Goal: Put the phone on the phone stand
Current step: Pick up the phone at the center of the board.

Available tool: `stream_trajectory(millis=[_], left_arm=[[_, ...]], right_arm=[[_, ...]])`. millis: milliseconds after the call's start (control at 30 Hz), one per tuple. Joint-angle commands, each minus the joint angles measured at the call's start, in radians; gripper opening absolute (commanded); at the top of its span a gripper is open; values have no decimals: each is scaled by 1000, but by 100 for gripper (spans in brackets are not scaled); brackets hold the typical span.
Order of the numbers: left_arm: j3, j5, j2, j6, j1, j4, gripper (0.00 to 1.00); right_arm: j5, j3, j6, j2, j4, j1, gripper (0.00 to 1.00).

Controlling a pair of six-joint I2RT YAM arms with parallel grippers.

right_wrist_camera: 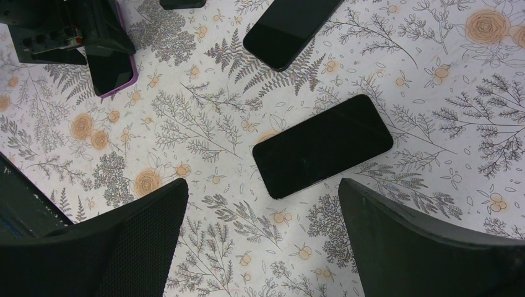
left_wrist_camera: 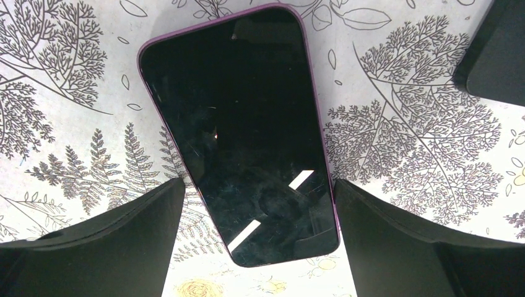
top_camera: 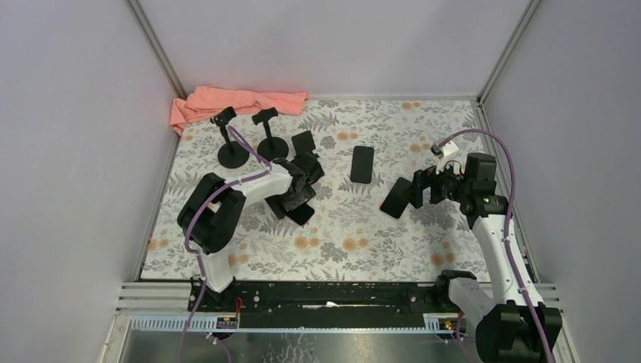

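A phone in a purple case [left_wrist_camera: 238,133] lies screen-up on the floral table cover, also seen in the top view [top_camera: 302,215]. My left gripper [left_wrist_camera: 260,192] is open low over it, with the phone's near end between the two fingers; the right finger is close to its edge. Two black phone stands [top_camera: 233,151] [top_camera: 270,144] stand empty at the back left. My right gripper [right_wrist_camera: 263,192] is open and empty, hovering just short of a black phone [right_wrist_camera: 322,145] lying flat, which also shows in the top view [top_camera: 395,197].
Two more black phones lie flat, one mid-table [top_camera: 362,163] and one near the stands [top_camera: 304,141]. A pink cloth [top_camera: 234,102] is bunched in the back left corner. Grey walls close in the table on three sides.
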Motion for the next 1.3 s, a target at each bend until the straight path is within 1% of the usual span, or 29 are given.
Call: stream_trajectory(millis=[0, 100, 200, 300, 400, 467, 567, 633, 833, 967, 1100, 1267], left_arm=[[-16, 23, 75, -20, -5, 49, 95], [-17, 27, 86, -17, -6, 50, 89], [-32, 27, 87, -13, -6, 56, 81], [-53, 35, 79, -8, -5, 77, 71], [-67, 47, 67, 3, -6, 95, 58], [-67, 55, 61, 18, -8, 98, 52], [-64, 50, 32, 34, -20, 98, 44], [-61, 41, 7, 45, -32, 96, 40], [-48, 29, -54, 37, -79, 98, 39], [-51, 55, -73, 34, -99, 136, 38], [-56, 71, -94, 18, -124, 171, 37], [-56, 89, -125, -13, -159, 214, 35]], right_arm=[[5, 6, -13, -8, 22, -2, 100], [5, 5, -13, -9, 22, -2, 100], [4, 5, -13, -10, 23, -3, 100], [2, 5, -13, -8, 22, -3, 100], [-5, 3, -12, -6, 22, -3, 100], [-13, 1, -9, -3, 22, -3, 100], [-47, -3, -2, 8, 23, -3, 100], [-91, -4, 5, 20, 20, -3, 100], [-254, -1, 32, 96, 5, -2, 100], [-358, -7, 69, 142, 21, -3, 100], [-435, -45, 154, 162, 106, -1, 100], [-505, -131, 315, 185, 285, 8, 98]])
